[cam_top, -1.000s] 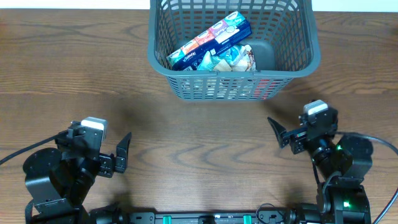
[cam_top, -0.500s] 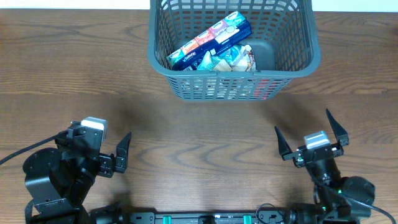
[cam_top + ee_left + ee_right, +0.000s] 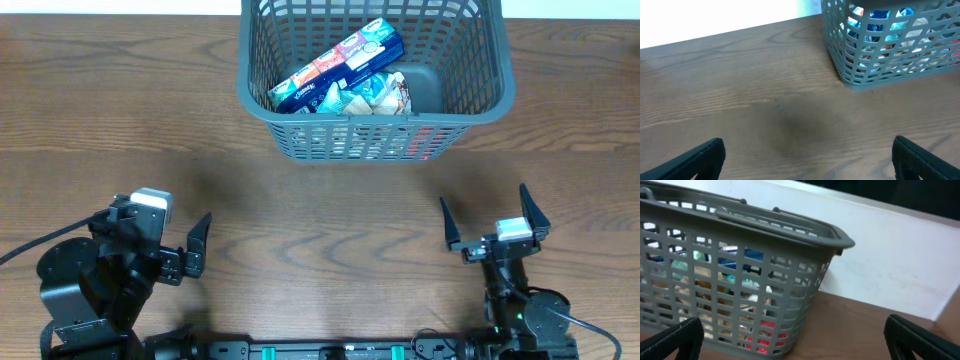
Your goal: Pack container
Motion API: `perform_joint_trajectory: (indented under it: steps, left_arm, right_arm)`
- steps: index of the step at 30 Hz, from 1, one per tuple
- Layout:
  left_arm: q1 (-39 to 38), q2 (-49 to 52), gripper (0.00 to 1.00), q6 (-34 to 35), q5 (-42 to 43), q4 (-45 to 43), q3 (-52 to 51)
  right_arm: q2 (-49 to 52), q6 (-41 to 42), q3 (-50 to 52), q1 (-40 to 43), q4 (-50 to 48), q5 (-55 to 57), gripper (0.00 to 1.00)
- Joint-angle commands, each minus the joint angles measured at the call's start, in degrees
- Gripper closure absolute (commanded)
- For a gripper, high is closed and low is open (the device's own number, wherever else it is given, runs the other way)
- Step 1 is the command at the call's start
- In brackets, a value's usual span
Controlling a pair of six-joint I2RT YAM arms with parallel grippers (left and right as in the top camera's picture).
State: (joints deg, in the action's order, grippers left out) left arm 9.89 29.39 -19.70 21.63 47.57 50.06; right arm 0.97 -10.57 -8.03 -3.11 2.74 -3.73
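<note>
Two grippers, both spread wide & holding nothing. The left gripper point(image 3: 807, 162) sits at the near left of the table point(image 3: 300, 210). In its wrist view the fingers are far apart w/ bare wood btwn them. From overhead only one finger point(image 3: 200, 232) shows clearly, pointing toward the far edge. The right gripper point(image 3: 485, 205) is at the near right, its two dark fingers splayed in a V that opens toward the far side. The basket point(image 3: 350, 142) stands upright at the far centre of the table, well apart from both grippers: ahead & a bit left of the right one, ahead & to the right of the left one. Inside, a blue box point(image 3: 340, 65) lies diagonally, w/ crinkly snack packets point(image 3: 378, 92) touching it. Part of the grey bottom shows bare at the right end. Something red point(image 3: 765, 336) shows thru the slots low on the front wall; can't tell what it is. Behind the basket in the right wrist view is a white wall point(image 3: 890, 260).
</note>
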Motion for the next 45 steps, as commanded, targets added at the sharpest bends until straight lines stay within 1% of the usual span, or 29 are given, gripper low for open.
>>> perform_joint_trajectory:
  steps: [1,11,15,17,23,31,45]
  left_arm:
    - [-0.33,-0.20,0.02,0.28,-0.28,0.02,-0.35]
    - [-0.33,-0.20,0.01,0.28,-0.28,0.02,-0.35]
    - [-0.33,-0.20,0.01,0.28,-0.28,0.02,-0.35]
    - [-0.33,-0.20,0.01,0.28,-0.28,0.02,-0.35]
    - [-0.33,-0.20,0.01,0.28,-0.28,0.02,-0.35]
    - [-0.33,-0.20,0.01,0.28,-0.28,0.02,-0.35]
    - [-0.33,-0.20,0.01,0.28,-0.28,0.02,-0.35]
  right_arm:
    - [-0.70,3.76,2.32,-1.01,-0.98,2.82,0.01]
    - [-0.70,4.11,7.76,-1.49,-2.62,5.35,0.01]
    - [-0.70,4.59,7.74,-1.49,-0.48,5.77,0.01]
    - [-0.70,6.58,7.74,-1.46,1.49,6.62,0.01]
    - [-0.59,5.20,7.72,-1.31,1.40,6.95,0.01]
    - [-0.61,7.98,7.72,-1.31,1.33,6.97,0.01]
    - [-0.61,7.98,7.72,-1.33,1.33,6.75,0.01]
